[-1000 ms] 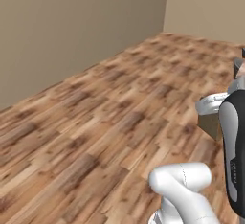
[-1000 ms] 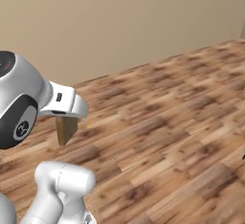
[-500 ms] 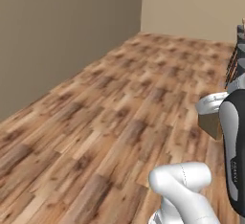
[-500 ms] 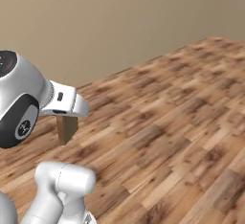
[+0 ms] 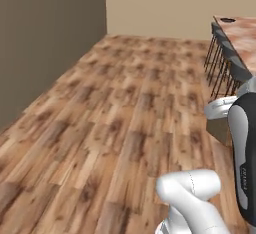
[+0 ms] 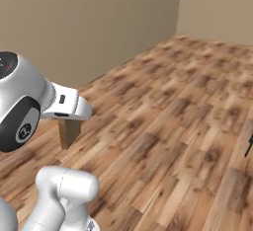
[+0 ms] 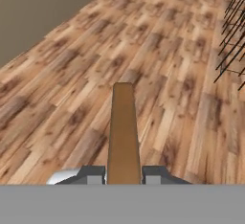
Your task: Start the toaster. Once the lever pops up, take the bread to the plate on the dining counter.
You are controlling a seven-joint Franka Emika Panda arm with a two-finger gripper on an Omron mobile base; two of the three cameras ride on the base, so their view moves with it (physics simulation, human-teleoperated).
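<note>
My gripper [image 7: 123, 173] is shut on the bread [image 7: 123, 127], a tan-brown slice seen edge-on between the two fingertips, held above the wooden floor. From the right base view the bread [image 6: 68, 132] hangs below the white hand [image 6: 64, 107]. In the left base view the bread [image 5: 219, 129] peeks out under the hand at the right edge. The dining counter [image 5: 243, 37], with its pinkish marbled top, shows at the far right. A small dark oval at its far end looks like the plate [image 5: 227, 20].
Dark wire bar stools [image 5: 224, 64] line the counter's near side, and their legs [image 7: 233, 31] reach into the hand view's top right. Wood plank floor [image 5: 115, 118] stretches ahead to beige walls [image 5: 160, 3]. A darker wall [image 5: 45, 43] runs along the left.
The whole picture has shifted as the base turns. The room corner has slid leftward, and the counter and stools have come further into the left base view. The bread stays in the shut gripper.
</note>
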